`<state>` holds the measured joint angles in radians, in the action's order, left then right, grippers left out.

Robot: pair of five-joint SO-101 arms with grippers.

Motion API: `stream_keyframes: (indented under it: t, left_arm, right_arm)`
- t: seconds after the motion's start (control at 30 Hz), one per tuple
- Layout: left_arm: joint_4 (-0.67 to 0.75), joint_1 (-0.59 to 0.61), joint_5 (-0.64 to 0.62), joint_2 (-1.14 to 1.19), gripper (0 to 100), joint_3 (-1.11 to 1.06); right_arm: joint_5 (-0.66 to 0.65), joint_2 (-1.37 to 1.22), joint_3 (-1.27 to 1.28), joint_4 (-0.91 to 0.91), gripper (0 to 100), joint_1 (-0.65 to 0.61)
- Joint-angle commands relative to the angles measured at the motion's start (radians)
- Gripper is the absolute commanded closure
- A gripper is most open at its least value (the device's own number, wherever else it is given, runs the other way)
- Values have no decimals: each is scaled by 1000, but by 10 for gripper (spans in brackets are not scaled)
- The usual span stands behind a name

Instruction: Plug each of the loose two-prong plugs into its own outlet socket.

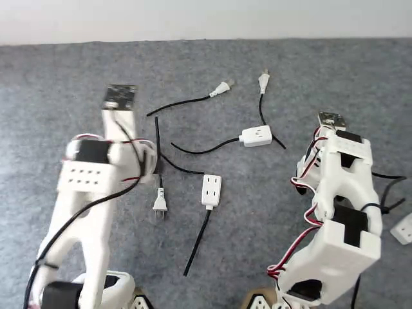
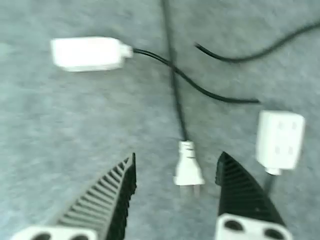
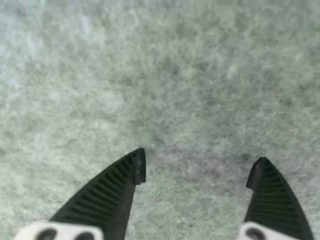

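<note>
Far left, the left tool (image 2: 177,157) hangs part open above the grey table (image 1: 77,71). A white plug (image 2: 188,170) lies on the table between its fingertips, touching neither. The plug's cord (image 2: 172,75) crosses the cord of a flat socket (image 2: 89,53) lying beyond it. Just right of the plug sits the middle socket (image 1: 211,190), its own cord trailing toward the arm bases. Farther back lie a second plug (image 1: 222,88) and a third plug (image 1: 263,80), with the upper socket (image 1: 256,135) near them. On the right, the right tool (image 3: 200,157) is spread over grey table, and an edge socket (image 1: 403,228) lies beside that arm.
</note>
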<state>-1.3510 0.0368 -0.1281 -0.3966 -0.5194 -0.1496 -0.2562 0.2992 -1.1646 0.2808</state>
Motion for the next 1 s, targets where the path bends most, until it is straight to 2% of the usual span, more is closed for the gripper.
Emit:
stream_keyframes:
  t: [0.0,0.1,0.23,0.37,0.53,0.6,0.7,0.87,0.97]
  left_arm:
    - [41,129,34,-75,754,-50]
    - [166,212,34,-107,754,-194]
    - [399,247,34,-127,754,-426]
    - [572,249,34,-124,754,-562]
    - [591,255,34,-123,754,-570]
    - [597,284,34,-121,754,-573]
    - [681,351,34,-121,754,-591]
    - [730,430,26,-121,754,-595]
    - [729,434,29,-121,754,-593]
  right_arm:
    - [9,15,-3,7,675,-18]
    - [52,18,-9,-36,675,-50]
    - [115,82,-20,-130,675,-111]
    - [163,183,-20,-243,675,-269]
    - [279,292,-20,-288,675,-568]
    - [327,309,-26,-283,675,-677]
    - [374,306,-29,-220,716,-812]
    - [419,277,-31,-73,812,-920]
    - [466,274,-32,-22,800,-967]
